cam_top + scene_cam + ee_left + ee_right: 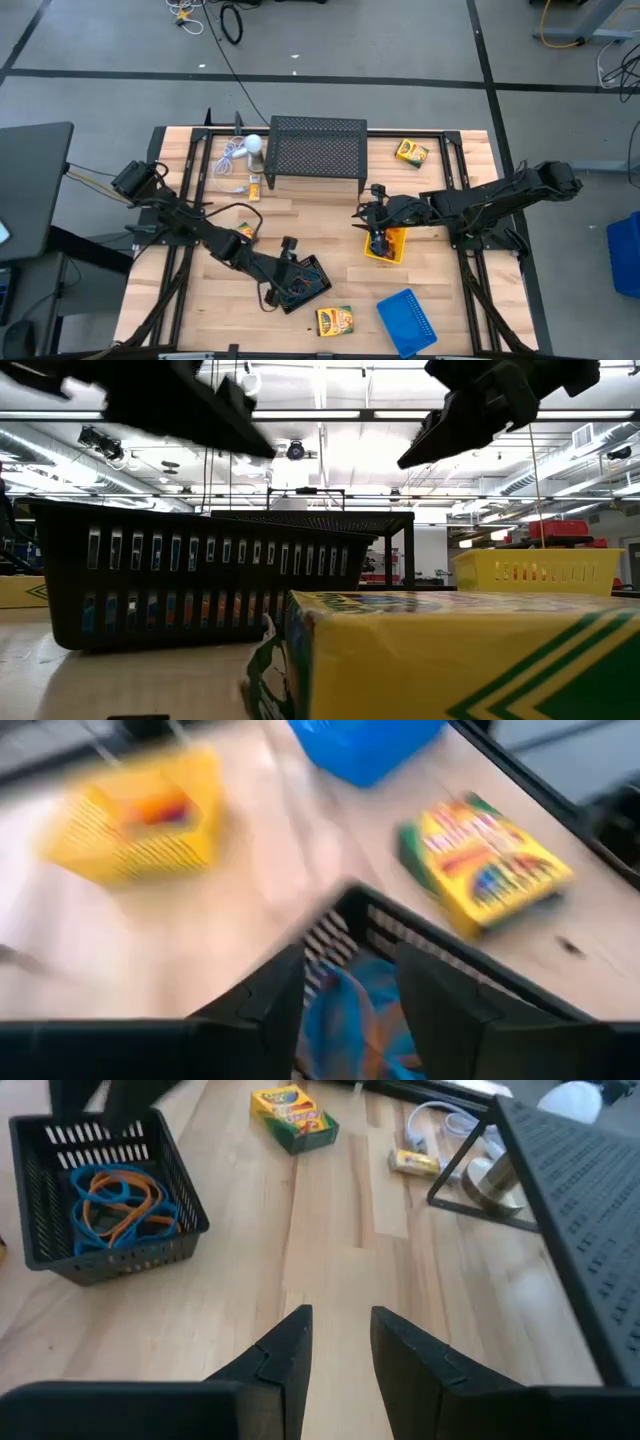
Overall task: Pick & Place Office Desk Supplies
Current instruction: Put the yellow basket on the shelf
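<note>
**A:** From overhead the left gripper (293,262) is right over the black tray (303,283) near the table's front edge. Can't read the jaws from up there though. One crayon box (335,320) sits just in front of it, the blue tray (407,320) to its right.

**B:** The left wrist view sorts that out: fingers spread apart, nothing pinched, blue and orange rubber bands (345,1020) lying in the tray between them.

**A:** And the right gripper (378,240)?

**B:** It hangs over the yellow tray (387,246) mid-table. Its own camera shows the jaws (340,1342) with a gap, holding nothing, bare wood beyond. That view also gives the band loops (112,1202) clearly, which overhead barely does.

**A:** The low view is mostly one crayon box (450,655) up close, black tray (180,585) behind it.
</note>
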